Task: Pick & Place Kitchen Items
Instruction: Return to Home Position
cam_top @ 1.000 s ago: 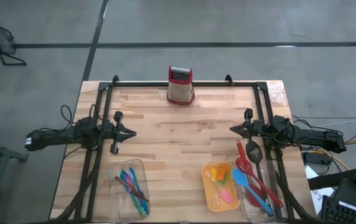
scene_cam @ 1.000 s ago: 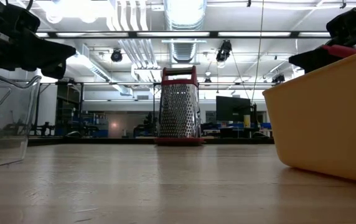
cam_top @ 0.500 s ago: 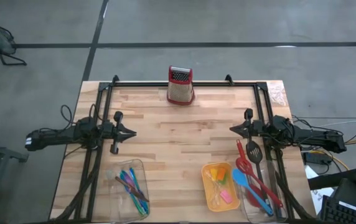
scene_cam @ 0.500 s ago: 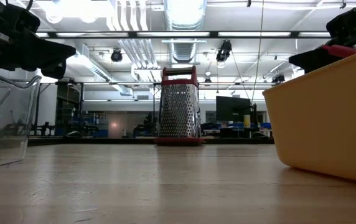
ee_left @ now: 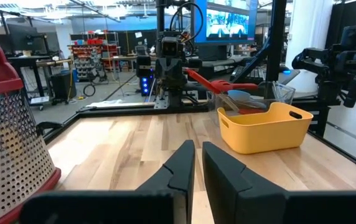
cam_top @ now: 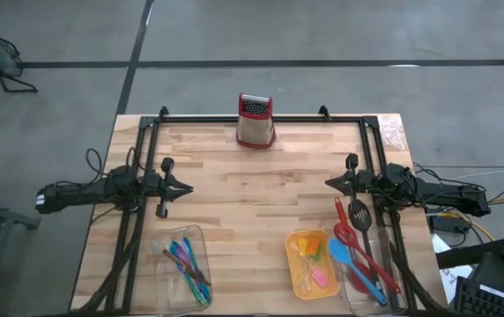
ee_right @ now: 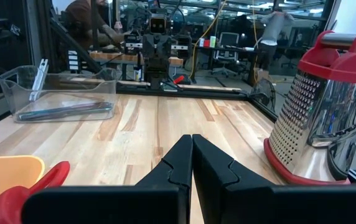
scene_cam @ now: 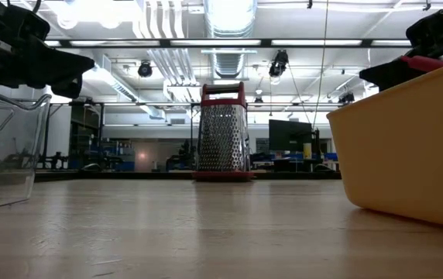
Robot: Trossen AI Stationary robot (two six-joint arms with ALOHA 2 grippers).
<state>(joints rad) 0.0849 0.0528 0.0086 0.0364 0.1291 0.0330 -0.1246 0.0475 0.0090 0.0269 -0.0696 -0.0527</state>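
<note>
Two arms, both parked low over the big wooden table (cam_top: 252, 202), one at each side, pointing in at each other. The left hand (cam_top: 181, 187) is all but clenched: its wrist view shows only a sliver between the fingers and nothing in there. The right hand (cam_top: 329, 183) is clamped fully together, also empty.

The three bins sit along the near edge. The right clear bin (ee_left: 282, 93) has the long spoons and spatulas (cam_top: 364, 264). The yellow bin (ee_left: 262, 130) just beside it holds the small pieces (cam_top: 309, 251). The left clear bin (ee_right: 60, 93) has the thin sticks (cam_top: 186, 261). The metal grater (cam_top: 255, 121) stands upright at the middle of the far edge, well apart from both hands.

I can't spot a kitchen item loose on the wood, so I'd call the sorting done and this just the arms settling at rest.

What worries me is the spatula heads. They poke out past the right bin's rim and end close to the right arm. If that arm dips or swings toward the near edge, I reckon it clips a handle and flips stuff out, or shoves the bin into the yellow one. The grater stands tall too, so a wide sweep across the far edge could topple it.
</note>
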